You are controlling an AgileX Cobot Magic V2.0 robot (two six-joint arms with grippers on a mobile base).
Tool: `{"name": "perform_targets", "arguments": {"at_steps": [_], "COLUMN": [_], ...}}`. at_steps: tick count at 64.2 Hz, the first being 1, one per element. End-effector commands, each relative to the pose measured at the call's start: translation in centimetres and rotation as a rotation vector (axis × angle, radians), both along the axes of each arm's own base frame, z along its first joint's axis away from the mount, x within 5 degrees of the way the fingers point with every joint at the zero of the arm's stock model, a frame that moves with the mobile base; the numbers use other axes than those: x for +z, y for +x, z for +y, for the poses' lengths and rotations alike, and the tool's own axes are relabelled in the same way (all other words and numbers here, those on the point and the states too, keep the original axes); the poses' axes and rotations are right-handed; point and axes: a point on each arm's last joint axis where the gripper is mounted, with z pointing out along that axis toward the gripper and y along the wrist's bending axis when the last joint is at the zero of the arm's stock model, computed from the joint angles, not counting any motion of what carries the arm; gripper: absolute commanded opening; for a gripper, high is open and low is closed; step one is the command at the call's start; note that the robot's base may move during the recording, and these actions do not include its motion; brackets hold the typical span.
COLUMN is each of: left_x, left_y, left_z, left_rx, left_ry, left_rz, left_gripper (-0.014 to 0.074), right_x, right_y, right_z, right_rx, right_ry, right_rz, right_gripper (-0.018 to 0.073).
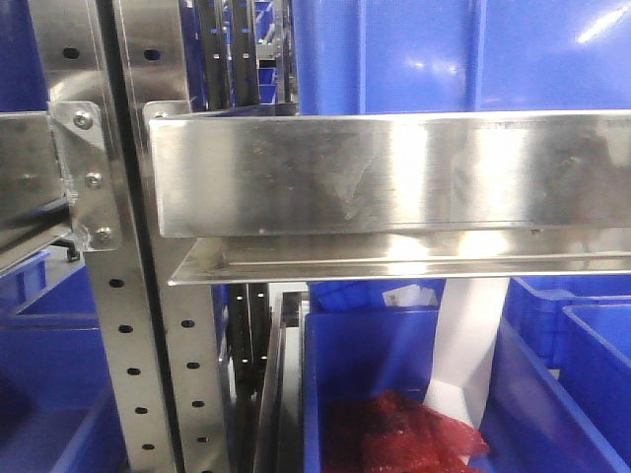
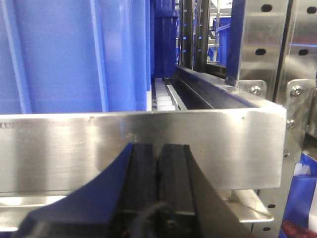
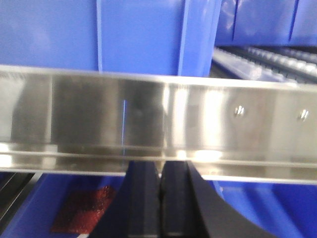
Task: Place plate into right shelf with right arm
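The plate is out of view in every frame. The right shelf fills the front view as a brushed steel ledge (image 1: 394, 172) bolted to a perforated upright (image 1: 128, 345). In the right wrist view my right gripper (image 3: 160, 168) is shut with nothing between its black pads, its tips just below the shelf's steel ledge (image 3: 99, 114). In the left wrist view my left gripper (image 2: 158, 148) is also shut and empty, right in front of another steel ledge (image 2: 59, 148).
Blue bins stand above the ledges (image 1: 424, 49) (image 2: 74, 54) (image 3: 138, 34). Below the ledge, a lower blue bin (image 1: 365, 345) holds a red mesh bag (image 1: 404, 434) and a white sheet (image 1: 473, 345). Roller tracks (image 3: 277, 59) run at the upper right. Everything stands very close to the cameras.
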Motion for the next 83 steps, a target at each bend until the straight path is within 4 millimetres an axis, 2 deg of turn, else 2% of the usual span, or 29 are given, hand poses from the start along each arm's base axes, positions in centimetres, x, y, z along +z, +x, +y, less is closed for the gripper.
{"name": "perform_targets", "arguments": {"at_steps": [1, 8, 83], "left_x": [0.60, 0.60, 0.60], "left_y": [-0.13, -0.13, -0.13], "left_z": [0.16, 0.16, 0.16], "left_rx": [0.016, 0.016, 0.016], "left_ry": [-0.011, -0.011, -0.011], "left_rz": [-0.091, -0.091, -0.091], "left_gripper": [-0.0047, -0.0047, -0.0047], "right_x": [1.27, 1.42, 1.53], "right_y": [-0.11, -0.11, -0.12], "right_z": [-0.14, -0.15, -0.14], "right_rx": [-0.017, -0.017, -0.017], "right_ry": [-0.032, -0.081, -0.038], "right_rz": [-0.133, -0.150, -0.161], "right_gripper": [0.0050, 0.0050, 0.0050]}}
